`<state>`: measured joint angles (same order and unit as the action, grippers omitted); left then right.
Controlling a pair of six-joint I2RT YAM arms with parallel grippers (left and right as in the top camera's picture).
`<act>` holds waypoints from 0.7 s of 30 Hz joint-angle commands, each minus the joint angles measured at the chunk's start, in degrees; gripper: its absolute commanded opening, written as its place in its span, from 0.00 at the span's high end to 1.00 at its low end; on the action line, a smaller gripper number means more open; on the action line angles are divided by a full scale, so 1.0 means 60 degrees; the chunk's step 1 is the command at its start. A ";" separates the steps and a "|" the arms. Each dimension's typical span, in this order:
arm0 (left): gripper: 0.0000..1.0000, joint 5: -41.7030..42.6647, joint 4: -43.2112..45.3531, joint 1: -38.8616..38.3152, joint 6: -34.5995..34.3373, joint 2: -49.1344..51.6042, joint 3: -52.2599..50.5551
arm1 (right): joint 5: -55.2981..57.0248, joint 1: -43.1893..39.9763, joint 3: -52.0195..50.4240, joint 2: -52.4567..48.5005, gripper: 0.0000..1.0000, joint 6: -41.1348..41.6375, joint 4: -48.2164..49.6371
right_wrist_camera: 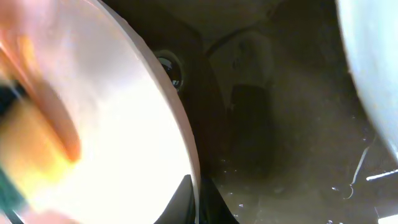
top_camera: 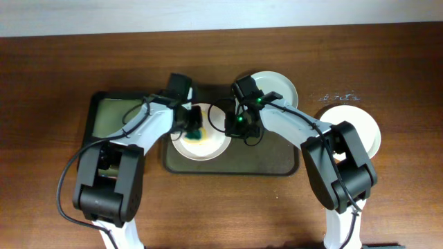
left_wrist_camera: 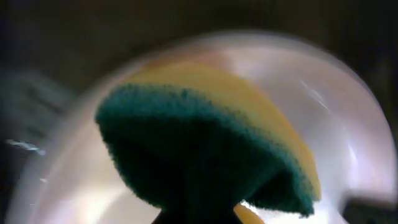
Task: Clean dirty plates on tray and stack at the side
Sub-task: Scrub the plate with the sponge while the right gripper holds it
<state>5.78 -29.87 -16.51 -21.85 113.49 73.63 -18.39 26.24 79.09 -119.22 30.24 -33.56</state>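
The left tool [top_camera: 194, 129] pinches a sponge [left_wrist_camera: 205, 155] against a plate [top_camera: 211, 147] on the tray [top_camera: 277, 166]. The right tool [top_camera: 234, 127] pinches its rim.

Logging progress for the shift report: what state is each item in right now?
centre plate: on the tray, yellow-smeared, rim pinched by right gripper.
sponge: held by left gripper, pressed on centre plate.
back plate: at the tray's far edge, untouched.
side plate: on the table, off the tray.
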 commanded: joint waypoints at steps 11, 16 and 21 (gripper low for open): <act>1.00 0.3235 -0.2892 0.0018 0.5890 0.0809 -0.0004 | -0.1657 -0.0015 -0.0073 -0.0627 0.96 -0.0652 -0.0616; 1.00 0.4390 -0.2488 0.0018 0.5938 0.0809 0.0047 | -0.1719 -0.0018 -0.0073 -0.0659 0.96 -0.0678 -0.0586; 1.00 0.0696 -0.0368 0.0018 0.3526 0.0809 0.0069 | -0.1650 -0.0018 -0.0073 -0.0659 0.96 -0.0678 -0.0590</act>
<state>24.69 -39.33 -15.35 8.99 116.16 74.65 -27.31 25.32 79.18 -120.29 26.41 -37.47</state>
